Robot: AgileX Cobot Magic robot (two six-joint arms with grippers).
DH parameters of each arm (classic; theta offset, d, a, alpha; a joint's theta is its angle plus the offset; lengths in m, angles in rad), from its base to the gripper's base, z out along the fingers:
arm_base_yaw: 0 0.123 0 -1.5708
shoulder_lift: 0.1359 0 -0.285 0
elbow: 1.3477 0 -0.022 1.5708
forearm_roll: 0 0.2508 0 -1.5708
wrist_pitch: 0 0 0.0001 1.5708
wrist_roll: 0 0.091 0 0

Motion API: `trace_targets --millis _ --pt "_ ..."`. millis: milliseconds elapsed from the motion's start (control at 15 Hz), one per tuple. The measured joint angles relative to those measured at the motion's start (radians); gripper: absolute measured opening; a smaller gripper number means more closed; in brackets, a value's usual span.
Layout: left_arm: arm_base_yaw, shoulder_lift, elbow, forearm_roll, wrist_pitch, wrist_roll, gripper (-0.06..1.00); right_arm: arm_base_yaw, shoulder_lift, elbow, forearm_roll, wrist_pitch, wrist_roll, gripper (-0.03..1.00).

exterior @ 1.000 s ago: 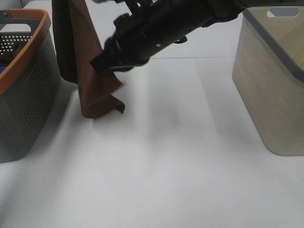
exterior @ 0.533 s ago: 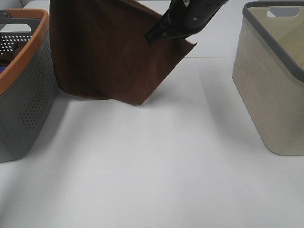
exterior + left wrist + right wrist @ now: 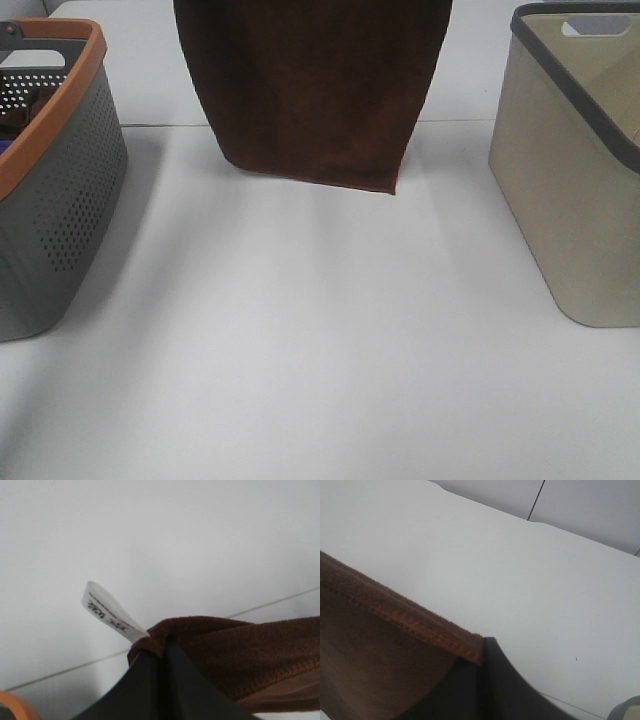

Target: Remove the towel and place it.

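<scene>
Towel [image 3: 315, 90] hangs spread over the table [image 3: 320, 350] between the baskets, with the left gripper [image 3: 162, 652] and right gripper [image 3: 482, 652] each pinching a top corner. The grey orange-rimmed basket [image 3: 60, 200] holds something dark, can't tell what. The beige basket [image 3: 570, 200] sits on the right. The white tag [image 3: 110, 612] has print on it, too blurry to read.

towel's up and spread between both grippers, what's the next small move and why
Probably lower both arms together so the towel settles onto the table. The left gripper and right gripper each pinch an upper corner. The cloth hangs spread out, already clear of the grey basket, with bare table in front of it.
</scene>
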Motion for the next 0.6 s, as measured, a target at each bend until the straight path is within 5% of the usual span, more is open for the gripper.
trace_targets --millis 267,600 --pt "0.000 0.008 0.000 -0.019 -0.160 -0.007 0.00 -0.043 0.097 -0.177 -0.019 -0.013 0.000 0.00" --pt "-0.002 0.018 0.001 -0.057 -0.138 -0.007 0.00 -0.067 0.131 -0.226 0.028 0.002 0.001 0.00"
